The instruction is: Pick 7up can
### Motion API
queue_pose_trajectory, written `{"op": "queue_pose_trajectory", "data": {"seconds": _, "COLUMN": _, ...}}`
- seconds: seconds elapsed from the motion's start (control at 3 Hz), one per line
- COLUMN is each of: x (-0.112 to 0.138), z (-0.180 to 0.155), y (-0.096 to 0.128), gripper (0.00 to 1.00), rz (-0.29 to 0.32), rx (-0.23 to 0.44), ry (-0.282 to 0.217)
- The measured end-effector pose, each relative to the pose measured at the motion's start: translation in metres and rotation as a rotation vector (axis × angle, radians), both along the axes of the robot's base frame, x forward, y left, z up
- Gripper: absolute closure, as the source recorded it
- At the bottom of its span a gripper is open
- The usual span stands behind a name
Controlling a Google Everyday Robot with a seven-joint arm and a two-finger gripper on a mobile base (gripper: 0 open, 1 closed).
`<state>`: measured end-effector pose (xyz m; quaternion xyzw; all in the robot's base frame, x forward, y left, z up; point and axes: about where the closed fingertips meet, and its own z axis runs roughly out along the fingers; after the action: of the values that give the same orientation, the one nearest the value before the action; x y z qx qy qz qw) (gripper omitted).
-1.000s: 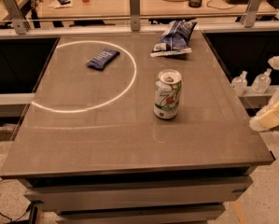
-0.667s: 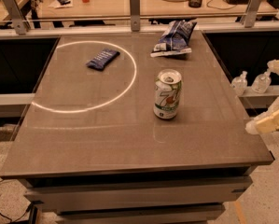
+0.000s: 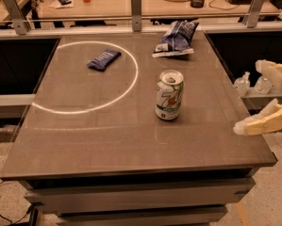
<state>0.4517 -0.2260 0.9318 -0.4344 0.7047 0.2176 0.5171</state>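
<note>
1 7up can [image 3: 169,95] stands upright on the tabletop [image 3: 84,135], a little toward 3 o'clock from its centre. Its long axis is vertical, silver top up, logo facing the camera. The gripper [image 3: 247,97] hangs beyond the tabletop's edge at 3 o'clock from the can, jaws wide apart and empty. This looks like the approach step; next it should reach toward 9 o'clock, straddle the can and close.

Matt plastic tool [image 3: 246,98] beside glossy tabletop [image 3: 107,135]
</note>
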Motion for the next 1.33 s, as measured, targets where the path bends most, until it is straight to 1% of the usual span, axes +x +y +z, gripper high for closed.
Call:
{"op": "queue_pose_trajectory", "data": {"seconds": 0.33, "x": 0.000, "z": -0.001, "y": 0.016, "gripper": 0.00, "rz": 0.019, "rx": 0.054, "ry": -0.021}}
{"op": "queue_pose_trajectory", "data": {"seconds": 0.67, "x": 0.003, "z": -0.010, "y": 0.033, "gripper": 0.00, "rz": 0.027, "rx": 0.090, "ry": -0.015}}
{"op": "queue_pose_trajectory", "data": {"seconds": 1.0, "x": 0.008, "z": -0.020, "y": 0.049, "gripper": 0.00, "rz": 0.024, "rx": 0.135, "ry": 0.013}}
{"op": "queue_pose_trajectory", "data": {"seconds": 1.33, "x": 0.008, "z": -0.020, "y": 0.049, "gripper": 0.00, "rz": 0.024, "rx": 0.135, "ry": 0.013}}
